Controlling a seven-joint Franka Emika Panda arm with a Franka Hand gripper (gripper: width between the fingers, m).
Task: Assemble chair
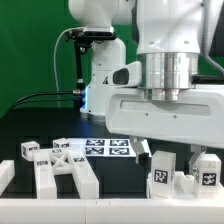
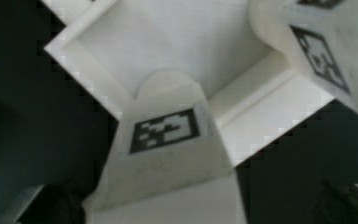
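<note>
chair parts (image 1: 65, 172): white, black-and-white tags (image 2: 163, 131) (pattern perhaps checkered) | table (image 1: 40, 130): black | backdrop (image 1: 30, 50): green

This was a robot lab. A big white robot arm (image 1: 165, 60) stood over a flat black table (image 1: 20, 140), with a plain green wall (image 1: 30, 50) behind and a thin black cable (image 1: 45, 97) near it. Black-and-white square tags (image 1: 122, 150) sat on a thin flat white marker board (image 1: 109, 149) and on small chunky white plastic pieces (image 1: 62, 172).

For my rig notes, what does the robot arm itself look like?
The arm is glossy white with rounded shells. A ribbed grey collar sits above a broad, boxy white gripper. A thin black cable hangs by its rear segment.
</note>
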